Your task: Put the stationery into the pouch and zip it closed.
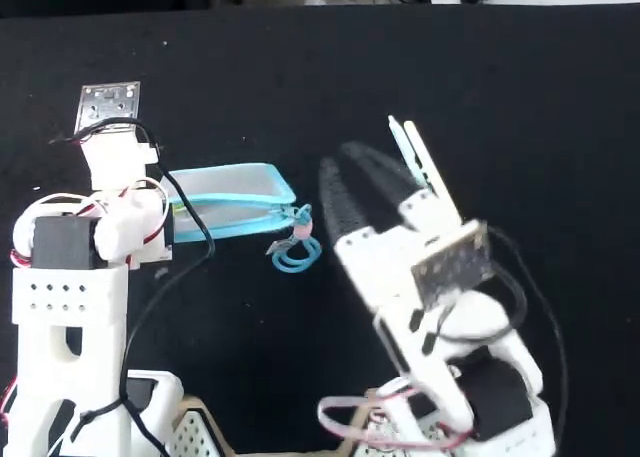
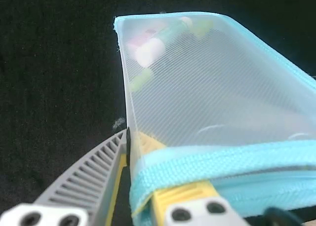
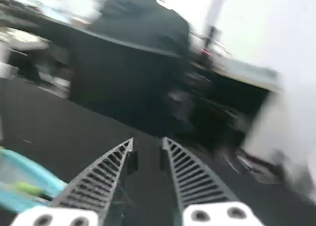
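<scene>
The left tool [image 2: 127, 137] is clamped on a corner of the pouch [image 2: 207, 102] at its zip edge, with a grey finger on one side and a yellow pad on the other. In the high view the arm's own white body hides that grip. The pouch is held up at that corner above the black tabletop [image 1: 500, 77]. Its long axis runs across the high view, the zip edge faces the arms, and the pull end with its blue cord loop [image 1: 297, 249] points toward the right arm. Through the ribbed see-through wall the stationery [image 2: 148, 50] shows as pink, white and green shapes bunched against the edge opposite the zip. Which item is which is hard to tell. Whether the zip is run fully home cannot be made out. The right tool [image 3: 148, 157] hangs raised above the tabletop, fingers apart, with nothing between them.
</scene>
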Available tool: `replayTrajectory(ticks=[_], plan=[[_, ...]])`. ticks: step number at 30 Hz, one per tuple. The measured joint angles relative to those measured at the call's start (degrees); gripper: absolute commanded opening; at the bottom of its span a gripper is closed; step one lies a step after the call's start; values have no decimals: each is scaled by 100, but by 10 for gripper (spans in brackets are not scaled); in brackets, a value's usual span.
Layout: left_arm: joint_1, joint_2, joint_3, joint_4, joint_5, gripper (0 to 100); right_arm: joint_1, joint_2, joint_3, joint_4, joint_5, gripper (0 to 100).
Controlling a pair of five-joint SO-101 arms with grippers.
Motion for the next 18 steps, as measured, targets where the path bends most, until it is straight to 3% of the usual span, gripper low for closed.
replayTrajectory(ticks=[7,18], plan=[[0,0,0,0,0,30,1705,1635,387,26,35,123],[0,0,0,0,0,30,2251,4941,-818,26,26,121]])
